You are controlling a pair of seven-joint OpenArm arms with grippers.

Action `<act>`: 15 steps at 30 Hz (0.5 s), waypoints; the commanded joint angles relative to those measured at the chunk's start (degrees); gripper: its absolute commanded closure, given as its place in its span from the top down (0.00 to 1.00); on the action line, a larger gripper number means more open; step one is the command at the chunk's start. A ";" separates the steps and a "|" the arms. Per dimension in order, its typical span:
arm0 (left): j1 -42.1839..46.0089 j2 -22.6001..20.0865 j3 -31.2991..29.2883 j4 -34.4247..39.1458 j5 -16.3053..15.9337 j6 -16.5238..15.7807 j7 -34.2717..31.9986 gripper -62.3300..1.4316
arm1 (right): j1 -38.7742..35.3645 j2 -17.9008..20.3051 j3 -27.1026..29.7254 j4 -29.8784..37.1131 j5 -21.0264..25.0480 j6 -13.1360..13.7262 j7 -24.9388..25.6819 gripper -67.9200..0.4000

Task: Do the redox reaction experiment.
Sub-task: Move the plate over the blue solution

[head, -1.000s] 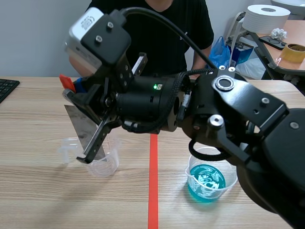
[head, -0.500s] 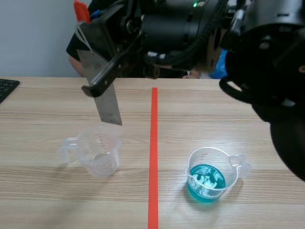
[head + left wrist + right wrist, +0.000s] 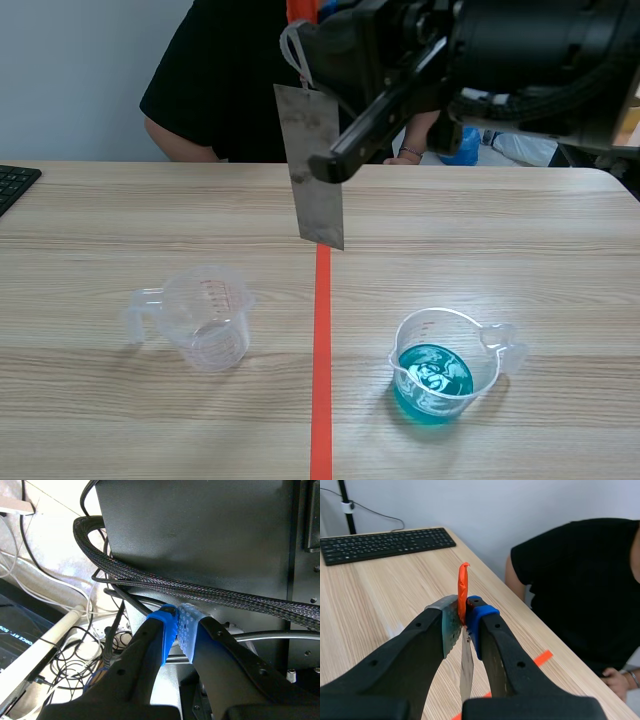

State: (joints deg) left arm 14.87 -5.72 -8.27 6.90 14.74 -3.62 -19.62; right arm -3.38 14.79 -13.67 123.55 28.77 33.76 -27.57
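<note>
Scene view: right arm raised across top, grey metal plate (image 3: pixel 318 175) hanging upright in air above table (image 3: pixel 520 240), lower corner seen against red tape line. Empty clear cup (image 3: pixel 205 322) on left half of table, cup with blue liquid (image 3: pixel 440 372) on right half, well apart. Right wrist view: right claw (image 3: pixel 463 614) clenched on orange tag (image 3: pixel 463 586), plate dangling below between fingers. Left wrist view: left claw (image 3: pixel 177 630) closed, pads touching, nothing between, facing cables.

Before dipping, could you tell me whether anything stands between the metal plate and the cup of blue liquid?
Nothing visible does: only bare table lies between the hanging metal plate and the cup.
</note>
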 commanded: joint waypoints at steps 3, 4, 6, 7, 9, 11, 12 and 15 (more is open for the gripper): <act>0.17 -0.02 -0.11 0.66 -0.13 -0.13 -0.26 0.09 | -3.37 0.33 3.82 3.65 0.44 2.14 -0.13 0.02; 0.17 -0.02 -0.11 0.66 -0.13 -0.13 -0.28 0.09 | -4.55 0.33 4.90 4.35 0.44 2.51 -0.33 0.02; 0.17 -0.02 -0.11 0.66 -0.13 -0.13 -0.26 0.09 | -6.95 0.33 7.04 5.55 0.42 3.48 -0.42 0.02; 0.17 -0.02 -0.11 0.66 -0.13 -0.13 -0.26 0.09 | -8.11 0.33 8.11 6.08 0.42 4.07 -0.42 0.02; 0.17 -0.02 -0.11 0.66 -0.13 -0.13 -0.26 0.09 | -10.54 0.33 10.23 6.99 0.42 5.35 -0.42 0.02; 0.17 -0.02 -0.11 0.66 -0.13 -0.13 -0.26 0.09 | -12.85 0.33 12.20 7.67 0.44 6.80 -0.37 0.02; 0.17 -0.02 -0.11 0.66 -0.13 -0.13 -0.26 0.09 | -14.10 0.33 13.25 7.98 0.42 6.86 -0.37 0.02; 0.17 -0.02 -0.11 0.66 -0.13 -0.13 -0.26 0.09 | -17.05 0.33 16.06 8.74 0.44 7.45 -0.22 0.02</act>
State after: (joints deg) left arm 14.87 -5.72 -8.27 6.90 14.74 -3.62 -19.62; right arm -20.67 14.76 1.98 131.11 28.73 41.23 -28.60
